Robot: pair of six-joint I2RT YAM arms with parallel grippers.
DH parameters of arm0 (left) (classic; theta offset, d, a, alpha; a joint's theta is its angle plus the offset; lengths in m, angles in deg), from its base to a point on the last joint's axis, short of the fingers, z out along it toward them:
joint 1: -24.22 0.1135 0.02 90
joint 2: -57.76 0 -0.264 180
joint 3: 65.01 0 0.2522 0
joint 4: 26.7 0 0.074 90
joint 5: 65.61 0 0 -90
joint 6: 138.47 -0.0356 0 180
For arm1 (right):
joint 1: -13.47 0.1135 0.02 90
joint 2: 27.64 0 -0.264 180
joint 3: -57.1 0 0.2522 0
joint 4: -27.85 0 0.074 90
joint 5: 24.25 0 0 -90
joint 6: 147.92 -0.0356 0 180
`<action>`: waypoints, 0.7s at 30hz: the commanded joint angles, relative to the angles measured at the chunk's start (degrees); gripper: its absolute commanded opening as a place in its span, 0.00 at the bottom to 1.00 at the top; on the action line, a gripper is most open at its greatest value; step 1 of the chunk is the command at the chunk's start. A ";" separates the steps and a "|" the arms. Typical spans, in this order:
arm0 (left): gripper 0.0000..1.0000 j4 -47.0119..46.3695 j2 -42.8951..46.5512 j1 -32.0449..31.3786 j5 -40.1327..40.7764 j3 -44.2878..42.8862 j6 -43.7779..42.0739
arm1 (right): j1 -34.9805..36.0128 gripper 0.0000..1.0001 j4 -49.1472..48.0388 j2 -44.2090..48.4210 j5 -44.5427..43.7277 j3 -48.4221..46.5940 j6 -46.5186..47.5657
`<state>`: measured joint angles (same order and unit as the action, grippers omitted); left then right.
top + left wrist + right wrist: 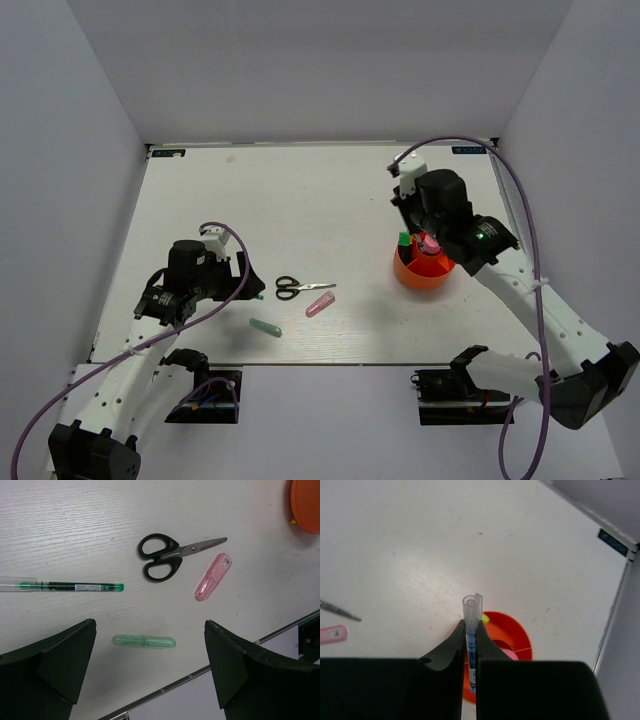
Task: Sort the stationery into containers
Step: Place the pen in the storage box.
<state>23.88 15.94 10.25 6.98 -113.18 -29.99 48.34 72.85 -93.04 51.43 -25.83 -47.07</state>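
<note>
The orange cup stands at the right and holds a green-capped marker and a pink-capped bottle. My right gripper hangs right over the cup, shut on a blue pen with a clear cap held upright. My left gripper is open and empty above a teal stick. Black-handled scissors, a pink stick and a green pen lie on the table beyond it. In the top view the scissors, pink stick and teal stick lie mid-table.
The table's near edge runs just below the teal stick. White walls close in the table on the left, the back and the right. A corner of the orange cup shows at the top right of the left wrist view.
</note>
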 commanded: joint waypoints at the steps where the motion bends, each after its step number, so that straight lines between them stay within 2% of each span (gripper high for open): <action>1: 0.99 -1.13 -0.01 0.18 -0.52 0.31 -0.55 | -2.52 0.00 -8.02 1.86 -6.50 1.23 -2.15; 10: 0.99 -1.05 -0.28 0.27 -0.17 0.40 -0.64 | -7.62 0.00 -17.51 -2.53 0.16 -1.15 -4.35; 21: 0.99 -1.22 -0.98 0.27 -0.70 0.23 -1.08 | -13.42 0.00 -30.18 -7.80 5.44 5.00 0.22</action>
<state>23.85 14.83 10.22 6.98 -113.07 -30.41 36.06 50.28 -100.39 54.36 -21.89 -48.73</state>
